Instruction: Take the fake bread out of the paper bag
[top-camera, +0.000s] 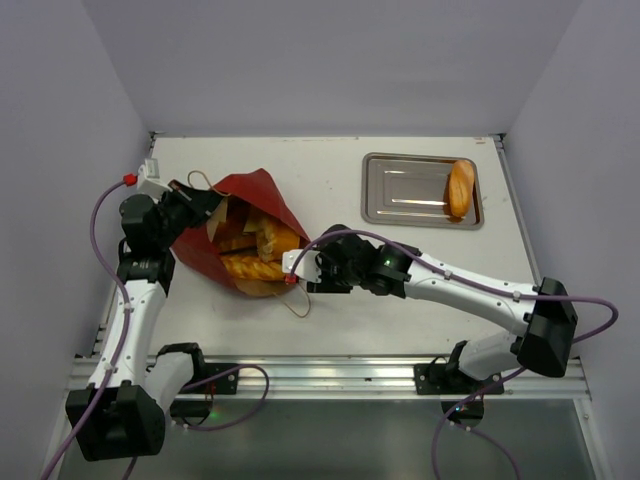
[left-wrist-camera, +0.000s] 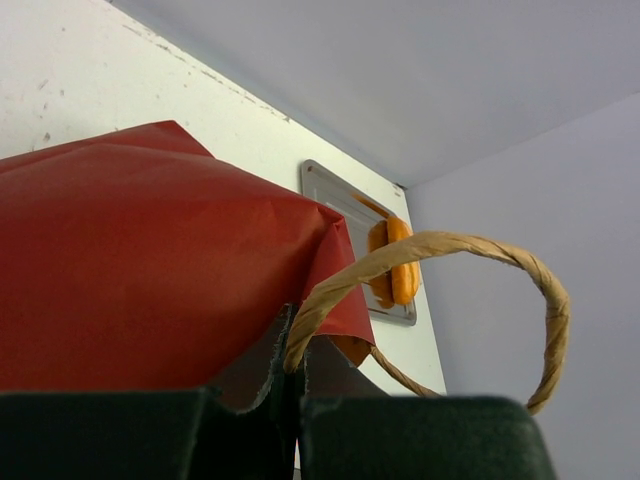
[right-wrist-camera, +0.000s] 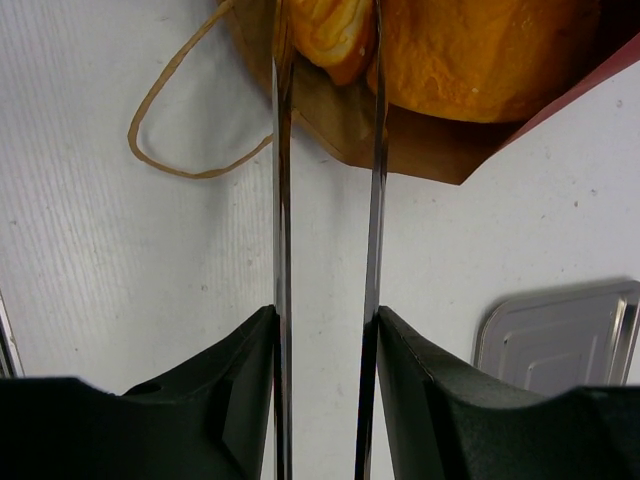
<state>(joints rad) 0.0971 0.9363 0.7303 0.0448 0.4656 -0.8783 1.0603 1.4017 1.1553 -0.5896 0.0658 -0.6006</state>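
Fake bread (top-camera: 252, 266) lies in the paper bag (top-camera: 255, 190) on the desk (top-camera: 330, 320); probably light and stiff, so grip a loaf mid-length; left pincer (top-camera: 206, 207) clamps the bag's rim; right pincer (top-camera: 296, 265) is narrowly parted at its mouth.

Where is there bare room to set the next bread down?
Free: the left part of the tray, away from the bread at its right end; the table strip between paper bag and tray. Crowded: the bag mouth, where the right tool sits.
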